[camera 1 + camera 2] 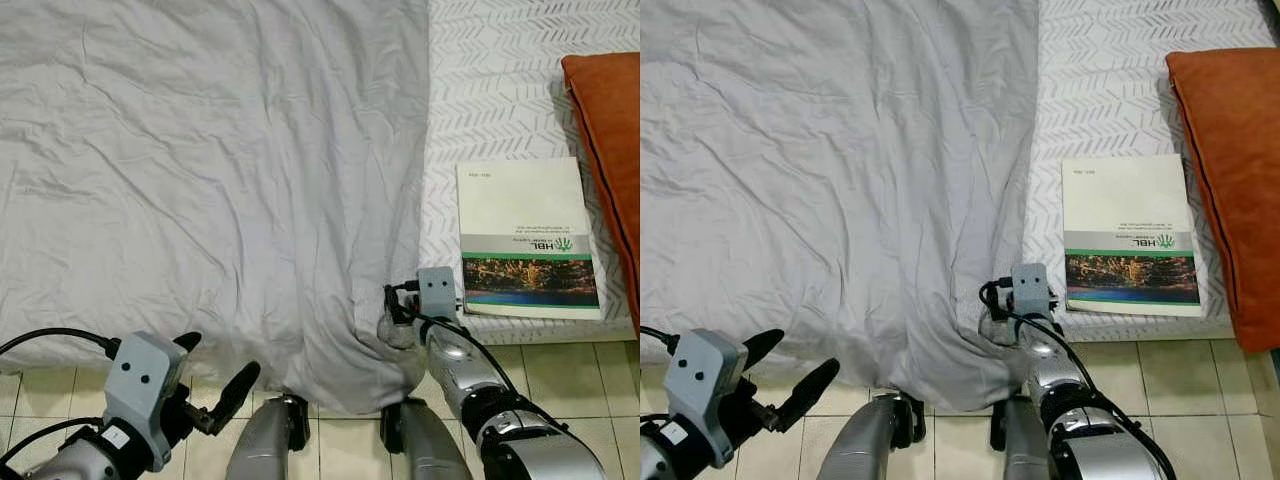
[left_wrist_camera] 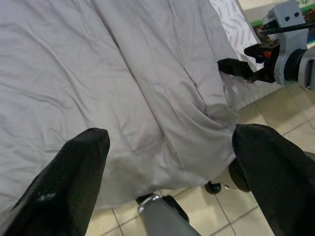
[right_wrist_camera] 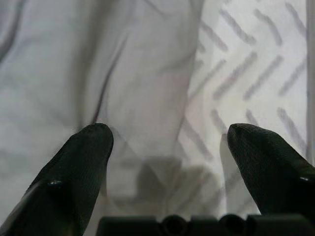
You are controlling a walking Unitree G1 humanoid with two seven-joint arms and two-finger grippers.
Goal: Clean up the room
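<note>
Tiled floor (image 1: 560, 365) runs along the near side of a bed (image 1: 500, 90) with a patterned white cover. A grey sheet (image 1: 200, 170) lies over most of the bed, and its edge hangs down to the floor at 6 o'clock. At 3 o'clock lie a book (image 1: 522, 240) and an orange pillow (image 1: 612, 130).

The right gripper (image 3: 165, 142) is at the sheet's hanging corner, fingers (image 3: 83, 157) wide apart and holding nothing. The left gripper (image 1: 215, 375) hovers over the floor at 7 o'clock, also wide open and empty.

I judge the sheet light, soft and floppy; it will fold and slide, so the corner edge is the best hold. The book looks stiff and flat, better taken at its near edge.

The right wrist view shows the sheet's border against the cover from close by. The left wrist view shows the right gripper from the side, touching the fold.
</note>
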